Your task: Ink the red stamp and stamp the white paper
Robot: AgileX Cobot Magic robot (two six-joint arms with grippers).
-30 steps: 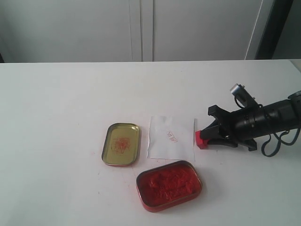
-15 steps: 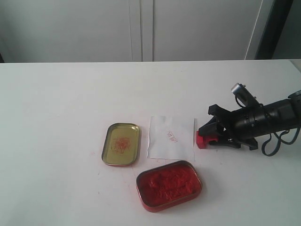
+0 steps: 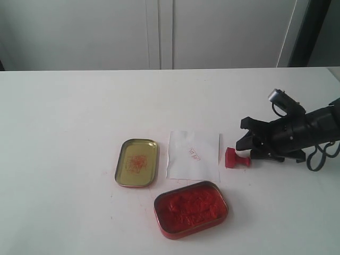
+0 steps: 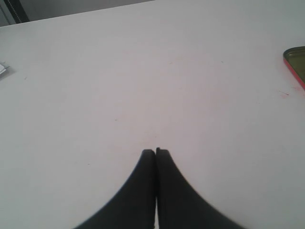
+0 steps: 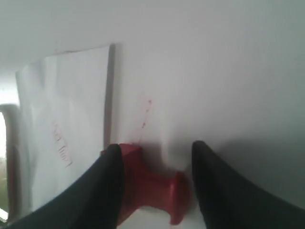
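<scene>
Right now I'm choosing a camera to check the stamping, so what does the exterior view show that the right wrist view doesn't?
Only the exterior view: the rectangular red tin of ink paste and the black right arm. Only the right wrist view: faint red smears on the white tabletop. Both: the small red plastic stamp lying on its side, the open right gripper close to it, and the square white paper bearing a red mark.

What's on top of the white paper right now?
Only a small red stamped mark shows on the white paper. The red stamp lies on its side on the table beside its edge, not on it. What is under the sheet is hidden.
</scene>
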